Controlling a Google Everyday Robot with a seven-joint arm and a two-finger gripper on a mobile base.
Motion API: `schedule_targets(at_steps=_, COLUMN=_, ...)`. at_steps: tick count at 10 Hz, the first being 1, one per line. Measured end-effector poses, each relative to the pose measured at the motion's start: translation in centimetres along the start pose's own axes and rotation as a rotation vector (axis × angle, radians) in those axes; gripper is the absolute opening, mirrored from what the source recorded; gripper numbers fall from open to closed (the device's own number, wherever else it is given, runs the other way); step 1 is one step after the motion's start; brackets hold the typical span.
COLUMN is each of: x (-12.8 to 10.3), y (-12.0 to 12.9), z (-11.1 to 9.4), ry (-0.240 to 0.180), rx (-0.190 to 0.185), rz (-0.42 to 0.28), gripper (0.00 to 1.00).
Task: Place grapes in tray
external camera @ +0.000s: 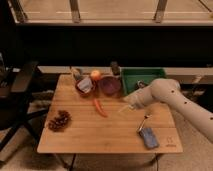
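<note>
Right now the gripper [126,105] hangs low over the table [110,135], just to the right of the carrot [100,107] as we look. Its fingers are spread wide and it holds nothing.

The grapes [59,120] lie well to the left of the carrot, a bit nearer the front edge. The tray [131,80] sits behind the carrot and off to its right.

So the step in hand looks like the reach for the grapes. To do it well, the arm should lift a little and pass over the carrot, not bump it. Then it should come straight down on the middle of the bunch with the fingers wide. Squeeze softly, since grapes are lumpy and may roll or squash. Grab the fat part, not a loose grape at the edge.
</note>
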Motion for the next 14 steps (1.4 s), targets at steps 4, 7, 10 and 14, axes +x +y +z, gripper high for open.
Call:
schedule_targets(at_steps=4, x=0.1, y=0.0, z=0.0, ry=0.002, rx=0.0, rz=-0.001, gripper=0.66)
schedule_targets(at_steps=7, x=0.1, y=-0.1, z=0.1, ry=0.004, rx=-0.007, rz=-0.012, gripper=0.66)
schedule_targets(at_steps=10, x=-2.0, y=1.1, z=3.4, ry=-0.015, rx=-0.103, rz=-0.066, gripper=0.66)
schedule_targets(at_steps=14, x=-7.2, y=4.2, z=10.2, ry=-0.057, rx=-0.25, rz=-0.138, gripper=0.66)
